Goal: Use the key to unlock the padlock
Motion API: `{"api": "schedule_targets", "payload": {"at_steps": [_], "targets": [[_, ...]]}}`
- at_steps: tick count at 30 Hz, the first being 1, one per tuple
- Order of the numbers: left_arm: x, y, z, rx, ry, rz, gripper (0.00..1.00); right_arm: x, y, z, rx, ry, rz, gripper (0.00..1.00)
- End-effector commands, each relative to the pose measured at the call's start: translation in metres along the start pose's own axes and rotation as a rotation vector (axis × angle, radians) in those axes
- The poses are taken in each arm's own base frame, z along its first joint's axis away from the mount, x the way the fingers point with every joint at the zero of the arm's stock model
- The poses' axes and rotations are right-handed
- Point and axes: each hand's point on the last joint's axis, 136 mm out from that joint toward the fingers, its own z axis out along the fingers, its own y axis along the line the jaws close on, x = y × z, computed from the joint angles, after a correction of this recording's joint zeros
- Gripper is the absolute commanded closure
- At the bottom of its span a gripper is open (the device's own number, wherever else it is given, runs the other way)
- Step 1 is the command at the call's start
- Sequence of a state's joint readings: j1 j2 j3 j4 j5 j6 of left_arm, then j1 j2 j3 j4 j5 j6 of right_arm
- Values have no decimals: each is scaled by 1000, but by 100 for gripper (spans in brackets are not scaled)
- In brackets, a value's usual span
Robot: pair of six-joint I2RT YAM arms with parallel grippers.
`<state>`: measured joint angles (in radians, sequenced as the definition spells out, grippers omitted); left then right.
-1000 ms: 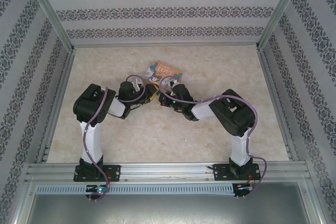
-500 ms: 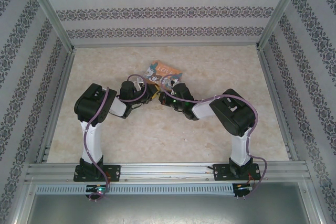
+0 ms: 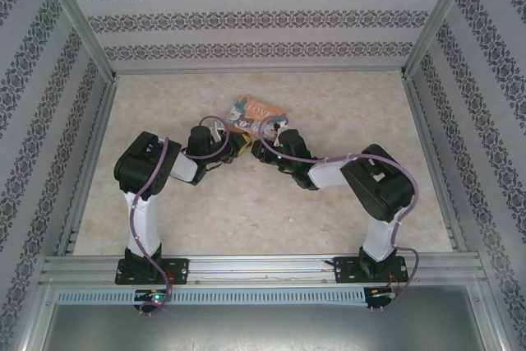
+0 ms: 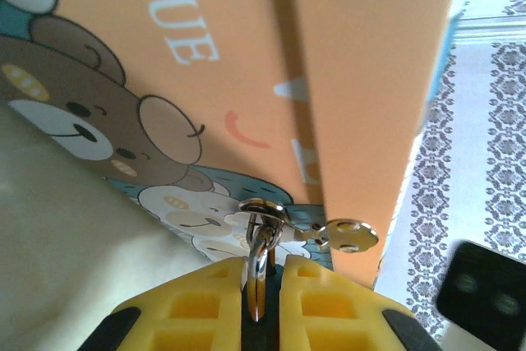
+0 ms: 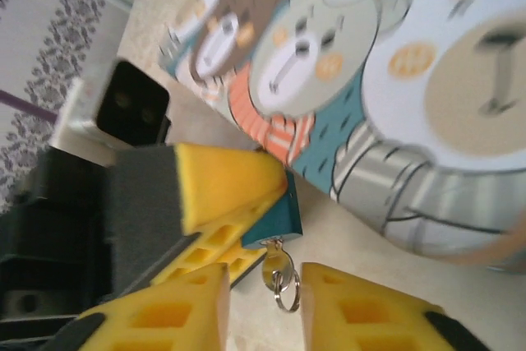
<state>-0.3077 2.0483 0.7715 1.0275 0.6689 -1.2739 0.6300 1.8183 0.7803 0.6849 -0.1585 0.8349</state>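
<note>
Bright, even light casts only faint shadows on the bench (image 3: 246, 219), while the tin (image 5: 427, 96) blurs close to the right wrist camera.

Both arms were bent inward at the elbow, the left gripper (image 3: 237, 147) pointing toward 3 o'clock with fingers clamped on the padlock (image 5: 276, 218), the right gripper (image 3: 257, 151) toward 10 o'clock, fingers parted.

1. Padlock (image 4: 257, 285), left wrist view, bottom centre: body buried between the pads of my left pincer (image 4: 263, 267); a silvery sliver shows.
2. Same, right wrist view, centre: teal body part-covered by that pincer's yellow pad (image 5: 222, 182).
3. Key (image 5: 274, 267), lower centre: blade unseen.
4. Tin (image 5: 394, 80): blurred, cut by top and right edges.
5. Black block (image 4: 485, 293), upper left: blurred.
6. Top view: padlock too small to tell.
</note>
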Motion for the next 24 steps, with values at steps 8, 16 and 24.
{"api": "schedule_targets", "payload": {"at_steps": [8,16,24], "targets": [[10,-14,-12,-129,52,-60,100,-23,8,-60,82,-129,-383,58],[21,-10,-20,-213,107,-103,100,-28,20,-88,167,-139,-839,52],[30,-8,-24,-265,157,-147,100,-44,21,-113,281,-182,-1223,36]]}}
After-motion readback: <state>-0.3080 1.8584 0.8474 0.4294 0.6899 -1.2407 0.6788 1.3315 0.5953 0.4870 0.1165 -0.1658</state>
